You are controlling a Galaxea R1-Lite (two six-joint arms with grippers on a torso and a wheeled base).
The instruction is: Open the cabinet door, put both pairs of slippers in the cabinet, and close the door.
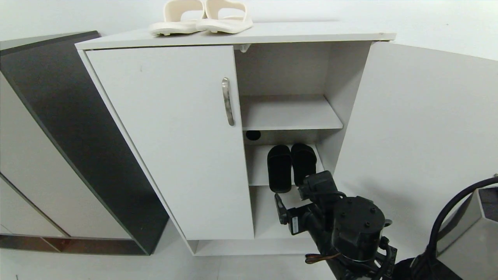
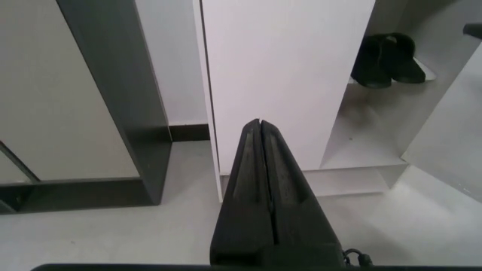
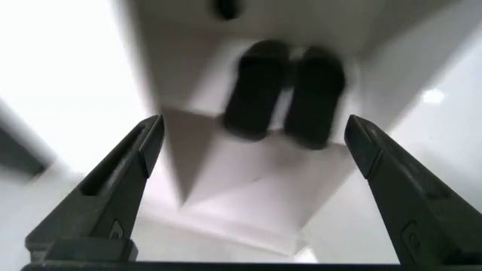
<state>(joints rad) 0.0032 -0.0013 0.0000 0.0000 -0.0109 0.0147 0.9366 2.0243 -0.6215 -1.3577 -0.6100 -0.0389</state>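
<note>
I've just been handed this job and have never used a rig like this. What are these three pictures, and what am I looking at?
This is a wheeled robot with two arms. The large picture is from a camera on its head, looking down at a white cabinet. Its right door is swung open, its left door shut. The black slippers sit on the middle shelf inside; the cream slippers lie on the cabinet's top. The black arm low in that picture is the right arm. The other two pictures come from cameras on the wrists. The right one looks between the right jaws, wide open and empty, toward the black slippers. The left one looks along the left jaws, pressed together with nothing between them, toward the shut door.
</note>
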